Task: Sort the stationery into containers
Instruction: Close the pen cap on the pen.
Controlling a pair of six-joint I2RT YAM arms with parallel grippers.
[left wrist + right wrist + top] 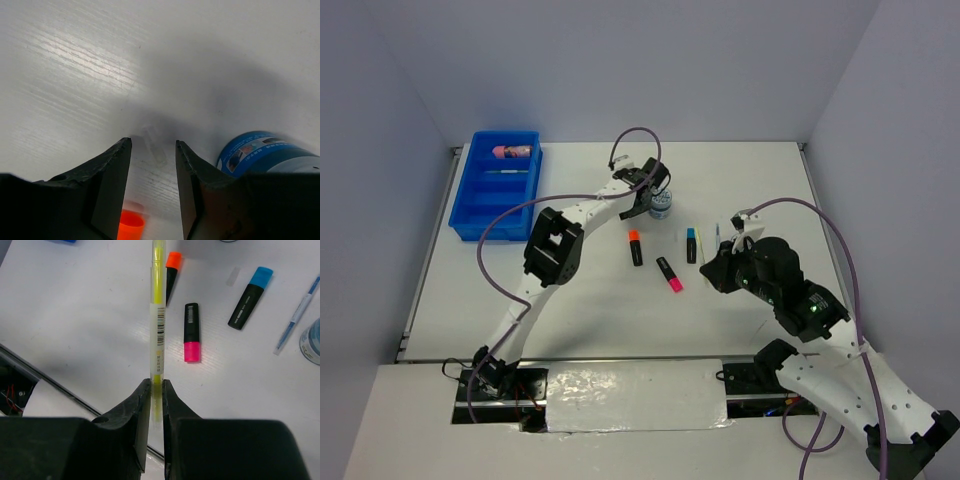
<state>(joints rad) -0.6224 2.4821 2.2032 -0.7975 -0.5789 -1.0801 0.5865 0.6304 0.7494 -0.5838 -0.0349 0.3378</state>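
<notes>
Blue tray (480,218) sits far left from above, a pink cylinder (515,152) in it, markers (669,274) loose on the table (580,320). Left wrist: the left gripper (153,145) stands parted and empty just beside the blue disc (265,152), closing on the small clear item between its jaws. Right wrist: the right gripper (156,385) pinches a yellow pen (158,315) by its end, ready for carrying

White-and-black arms (595,210), purple cables (638,129)

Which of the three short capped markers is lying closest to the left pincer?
The orange-capped marker; its cap shows just below the left pincer in the wrist view. The pink-capped marker and blue-capped marker lie farther right.
</notes>
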